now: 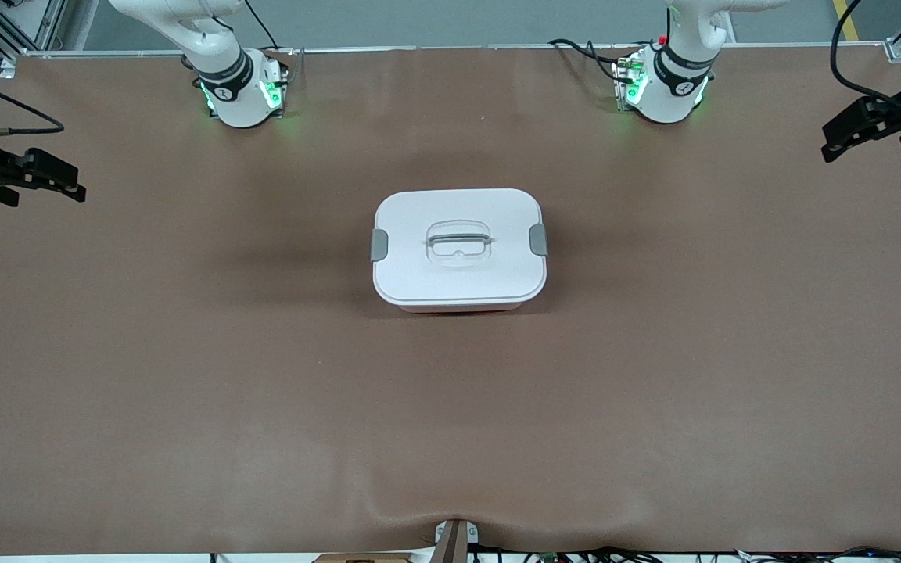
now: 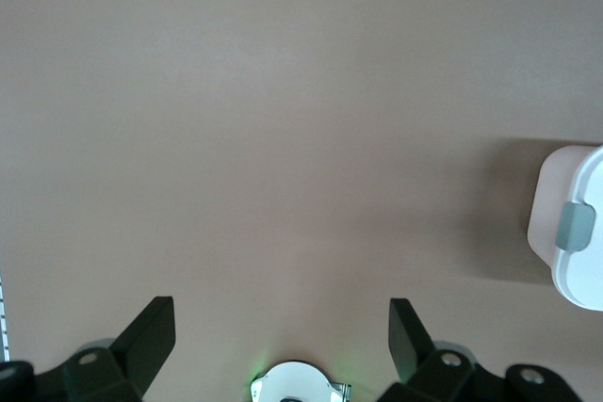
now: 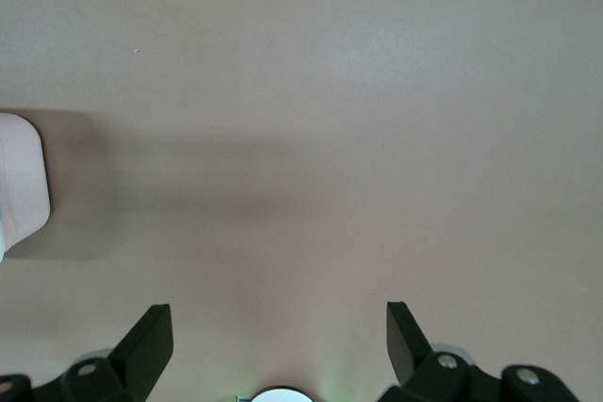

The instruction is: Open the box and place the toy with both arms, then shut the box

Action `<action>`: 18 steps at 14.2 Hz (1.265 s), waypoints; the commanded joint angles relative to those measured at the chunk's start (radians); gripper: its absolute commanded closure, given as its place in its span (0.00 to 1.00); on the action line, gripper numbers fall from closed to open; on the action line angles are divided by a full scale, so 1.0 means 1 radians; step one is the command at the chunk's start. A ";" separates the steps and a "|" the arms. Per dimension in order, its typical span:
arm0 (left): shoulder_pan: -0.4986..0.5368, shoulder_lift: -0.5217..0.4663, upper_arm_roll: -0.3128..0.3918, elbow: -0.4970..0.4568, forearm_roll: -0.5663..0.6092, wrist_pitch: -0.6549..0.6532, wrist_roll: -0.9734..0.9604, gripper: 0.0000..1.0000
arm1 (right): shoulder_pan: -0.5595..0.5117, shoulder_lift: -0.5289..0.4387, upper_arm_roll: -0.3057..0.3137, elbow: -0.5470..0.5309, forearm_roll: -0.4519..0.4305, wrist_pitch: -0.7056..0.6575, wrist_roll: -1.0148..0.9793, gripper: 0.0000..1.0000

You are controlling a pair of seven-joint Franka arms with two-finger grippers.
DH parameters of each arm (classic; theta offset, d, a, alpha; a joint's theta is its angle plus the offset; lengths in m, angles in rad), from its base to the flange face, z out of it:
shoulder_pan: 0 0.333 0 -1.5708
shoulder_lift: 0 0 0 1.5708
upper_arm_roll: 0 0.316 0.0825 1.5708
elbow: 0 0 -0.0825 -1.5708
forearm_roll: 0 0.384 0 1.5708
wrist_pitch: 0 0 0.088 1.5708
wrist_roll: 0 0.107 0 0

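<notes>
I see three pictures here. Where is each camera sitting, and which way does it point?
Front view: high across the brown table, facing both arm bases; it shows the closed pale pink plastic box with white lid, with the left tool and right tool over the table ends.
Left wrist view: on the left arm, looking down past its open tool; box at the picture edge.
Right wrist view: on the right arm, looking down past its open tool; box corner visible.
Shared: all three show the box and table.

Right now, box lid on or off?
On. The white lid covers the box, both grey clips at its sides.
</notes>
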 commanded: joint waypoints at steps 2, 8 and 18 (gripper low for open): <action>0.005 -0.018 -0.006 -0.027 0.017 0.035 0.053 0.00 | -0.008 -0.014 0.006 -0.030 0.000 0.045 0.008 0.00; 0.007 -0.007 -0.001 -0.032 -0.006 0.055 0.064 0.00 | 0.001 -0.009 0.012 0.070 0.000 -0.050 0.018 0.00; 0.007 -0.003 0.003 -0.052 -0.032 0.104 0.054 0.00 | 0.015 0.005 0.012 0.088 0.000 -0.069 0.009 0.00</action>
